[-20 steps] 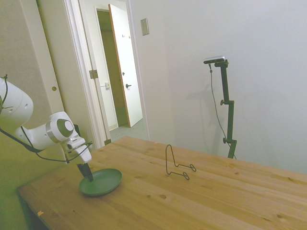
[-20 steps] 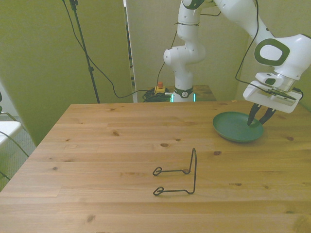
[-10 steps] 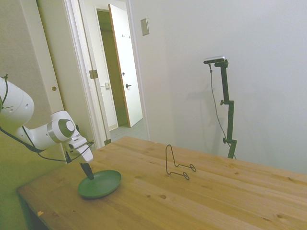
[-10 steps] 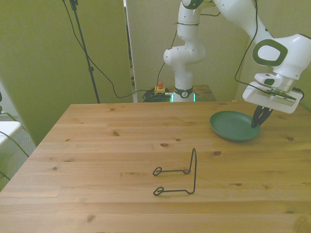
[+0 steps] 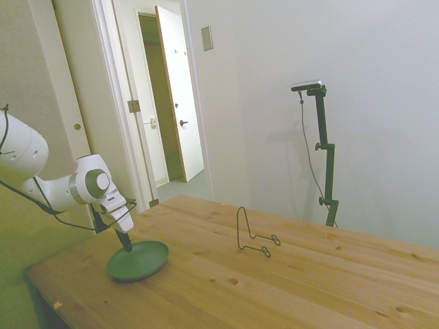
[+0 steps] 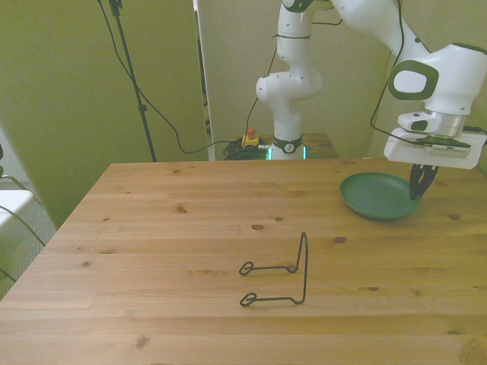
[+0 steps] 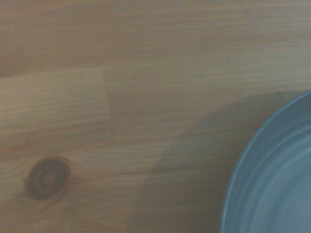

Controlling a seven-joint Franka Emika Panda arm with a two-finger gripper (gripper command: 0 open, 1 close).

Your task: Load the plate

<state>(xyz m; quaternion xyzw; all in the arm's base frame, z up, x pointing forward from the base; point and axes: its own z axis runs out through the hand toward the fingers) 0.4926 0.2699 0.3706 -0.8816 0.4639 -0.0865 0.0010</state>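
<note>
I have the gripper [image 6: 419, 190] clamped on the rim of the plate [image 6: 378, 196], at the edge nearest the front view's right; the fingers look pinched together over the lip, so I judge this a rim grasp — the only sensible hold on something so shallow. The plate sits at the front view's right end of the surface [image 6: 190, 251], roughly two o'clock from the wire stand [image 6: 278, 274] and well apart from it. From the side view the plate [image 5: 137, 261] seems tipped, the edge under the gripper [image 5: 126, 244] a little higher than the opposite one, which looks close to the wood or touching it; I cannot tell which. I read that tilt as the start of a lift, since the plate would have to stand on edge to go into the stand [image 5: 252, 235].

The front view gives me the spacing between plate and stand across the boards, but flattens the tilt; the side view shows the tilt and the arm's steep approach, yet hides how the fingers sit on the rim. The wrist view offers only a blurred arc of the plate [image 7: 277, 179], its shadow on the planks and a dark knot [image 7: 46, 177] — enough to suggest the rim is off the wood there, nothing about the grasp itself.
</note>
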